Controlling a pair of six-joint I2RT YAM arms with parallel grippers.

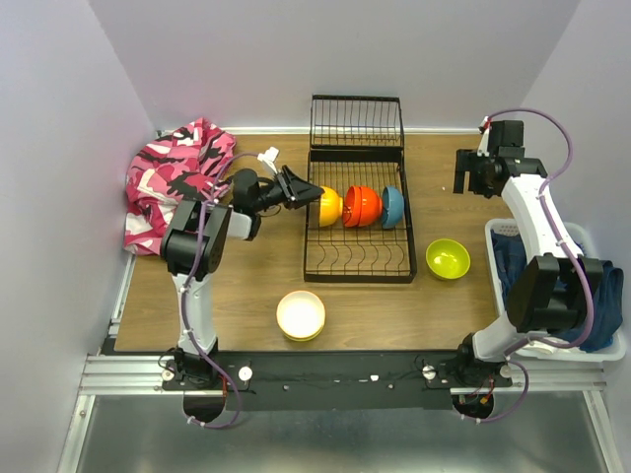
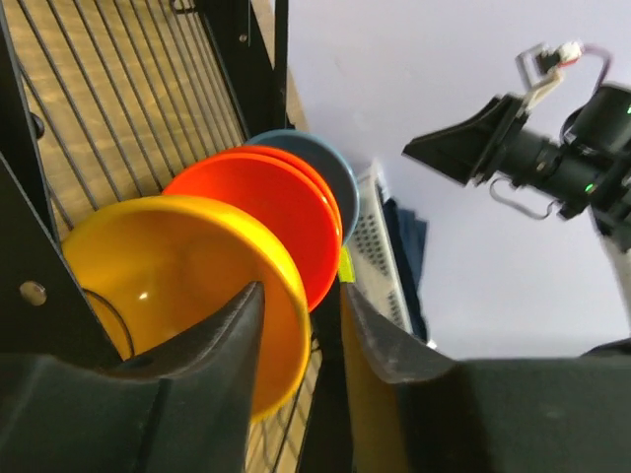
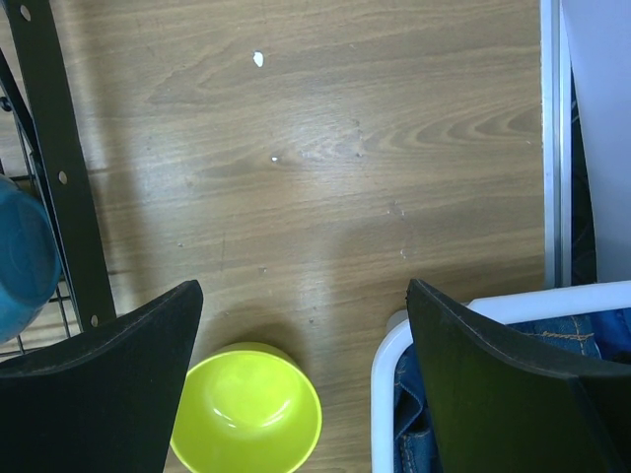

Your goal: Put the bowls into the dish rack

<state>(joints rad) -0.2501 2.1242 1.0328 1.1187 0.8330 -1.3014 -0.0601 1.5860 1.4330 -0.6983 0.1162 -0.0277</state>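
Wood-grain table (image 1: 246, 286) inside pale walls (image 1: 296, 49); left gripper (image 2: 301, 291) narrowly parted at the orange bowl (image 2: 187, 266), right gripper (image 3: 304, 288) wide.

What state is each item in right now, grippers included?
left gripper, open, straddling orange bowl's rim
right gripper, open, empty
orange bowl, on edge in the dish rack
red bowls, on edge, racked
blue bowl, on edge, racked
lime green bowl, upright on table
cream bowl, upright on table
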